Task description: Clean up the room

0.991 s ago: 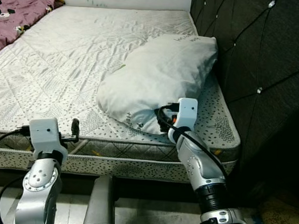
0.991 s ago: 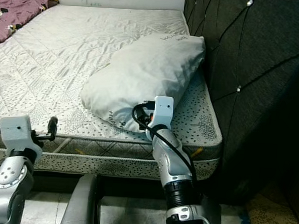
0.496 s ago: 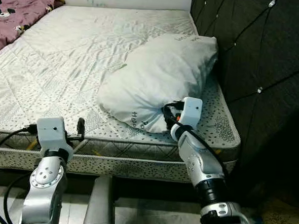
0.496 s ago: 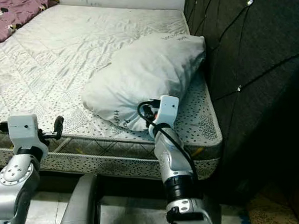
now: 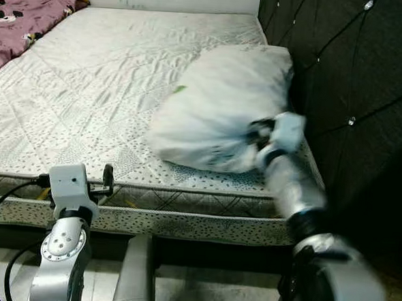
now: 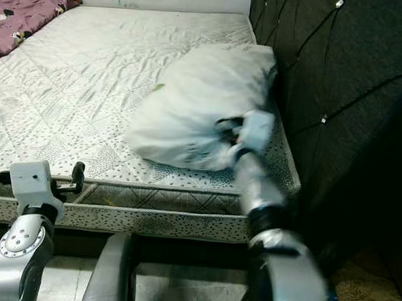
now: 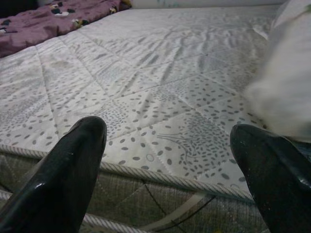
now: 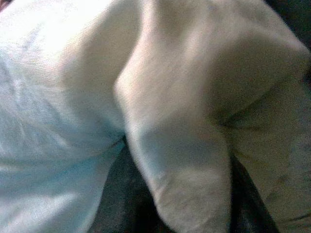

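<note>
A white pillow (image 5: pixel 217 110) lies on the bare quilted mattress (image 5: pixel 89 82), close to the dark headboard. My right gripper (image 5: pixel 260 137) is at the pillow's near corner, blurred by motion. In the right wrist view a fold of the pillow (image 8: pixel 180 160) sits pinched between the two dark fingers (image 8: pixel 114 204), so the gripper is shut on it. My left gripper (image 7: pixel 170 165) hovers open at the mattress's front edge, left of the pillow, with nothing between its fingers (image 7: pixel 63 170).
A dark tufted headboard (image 5: pixel 342 77) rises along the right side of the bed. A purple patterned blanket (image 5: pixel 25 13) lies at the far left corner. The mattress's front edge (image 5: pixel 184 197) runs just beyond my arms.
My right gripper has swung right and farther onto the bed, dragging the pillow toward the headboard. The left gripper has shifted slightly right along the mattress edge.
</note>
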Tool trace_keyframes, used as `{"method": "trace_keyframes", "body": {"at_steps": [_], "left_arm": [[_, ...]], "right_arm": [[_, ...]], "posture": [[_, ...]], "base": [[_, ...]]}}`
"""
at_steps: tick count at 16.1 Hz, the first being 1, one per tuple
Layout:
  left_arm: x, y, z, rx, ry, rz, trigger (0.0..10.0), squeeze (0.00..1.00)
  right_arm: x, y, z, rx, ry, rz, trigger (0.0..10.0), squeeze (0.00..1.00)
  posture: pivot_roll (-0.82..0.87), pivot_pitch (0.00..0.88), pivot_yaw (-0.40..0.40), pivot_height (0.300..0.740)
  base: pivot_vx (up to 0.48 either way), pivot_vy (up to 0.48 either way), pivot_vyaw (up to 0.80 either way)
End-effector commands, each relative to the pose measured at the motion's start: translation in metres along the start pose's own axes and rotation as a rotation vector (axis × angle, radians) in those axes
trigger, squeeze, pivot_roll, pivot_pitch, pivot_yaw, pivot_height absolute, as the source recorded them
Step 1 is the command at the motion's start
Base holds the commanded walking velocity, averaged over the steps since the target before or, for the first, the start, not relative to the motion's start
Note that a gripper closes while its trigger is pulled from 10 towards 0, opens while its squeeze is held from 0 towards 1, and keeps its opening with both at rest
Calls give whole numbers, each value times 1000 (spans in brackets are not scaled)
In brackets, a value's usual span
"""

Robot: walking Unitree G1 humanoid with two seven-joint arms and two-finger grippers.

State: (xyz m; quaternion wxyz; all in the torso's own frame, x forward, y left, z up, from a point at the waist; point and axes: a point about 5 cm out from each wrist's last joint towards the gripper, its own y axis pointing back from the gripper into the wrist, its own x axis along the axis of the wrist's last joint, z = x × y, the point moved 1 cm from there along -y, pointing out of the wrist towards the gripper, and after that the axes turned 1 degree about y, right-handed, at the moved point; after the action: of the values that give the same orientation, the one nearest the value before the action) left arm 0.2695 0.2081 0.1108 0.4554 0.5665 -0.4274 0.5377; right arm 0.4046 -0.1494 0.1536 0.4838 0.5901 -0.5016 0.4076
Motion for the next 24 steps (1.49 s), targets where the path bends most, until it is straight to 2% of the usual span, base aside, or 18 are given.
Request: {"method": "trace_keyframes", "body": {"at_steps": [1,3,5,6,8,9,11,13,14,15,18,19,21,22,24], "left_arm": [[5,-2,2,-15,-18,13,10000,0],[7,-3,3,-22,-21,13,10000,0],[5,-2,3,-23,-19,8,10000,0],[2,2,4,-24,-16,-5,10000,0],[0,7,6,-30,-16,-14,10000,0],[0,8,4,-25,-20,-17,10000,0],[1,7,1,-24,-30,-12,10000,0],[1,6,2,-34,-35,-14,10000,0],[2,5,3,-47,-41,-14,10000,0],[3,5,3,-52,-46,-12,10000,0],[4,3,1,-49,-48,-13,10000,0],[4,3,3,-58,-52,-8,10000,0],[4,4,5,-66,-56,-3,10000,0],[3,4,4,-66,-57,-6,10000,0],[3,3,5,-65,-56,-6,10000,0]], "right_arm": [[43,-3,19,-67,-20,138,0,0],[64,-2,46,-141,-17,186,0,0],[76,2,68,-200,-2,214,0,0],[82,8,89,-252,29,236,0,0],[81,21,114,-323,74,292,0,0],[72,30,122,-340,105,327,0,0],[42,46,124,-320,217,318,0,0],[21,62,121,-310,215,309,0,0],[7,74,115,-292,244,296,0,0],[-9,94,106,-269,263,285,0,0],[-31,120,90,-229,281,248,0,0],[-38,133,77,-181,318,234,0,0],[-40,140,69,-125,355,222,0,0],[-43,141,67,-120,346,195,0,0],[-33,125,65,-110,343,200,0,0]], "posture": [[93,0,54,467],[82,0,53,467],[78,0,51,467],[76,0,50,467],[79,0,47,467],[77,9,44,467],[65,18,52,467],[51,22,66,467],[48,23,69,467],[43,22,72,467],[27,29,74,467],[23,31,74,467],[21,27,73,467],[19,23,72,467],[27,20,70,467]], "base": [[0,0,0],[0,0,0],[0,0,0],[0,0,0],[0,0,0],[0,0,0],[0,0,0],[0,0,0],[0,0,0],[0,0,0],[0,0,0],[0,0,0],[0,0,0],[0,0,0],[0,0,0]]}}
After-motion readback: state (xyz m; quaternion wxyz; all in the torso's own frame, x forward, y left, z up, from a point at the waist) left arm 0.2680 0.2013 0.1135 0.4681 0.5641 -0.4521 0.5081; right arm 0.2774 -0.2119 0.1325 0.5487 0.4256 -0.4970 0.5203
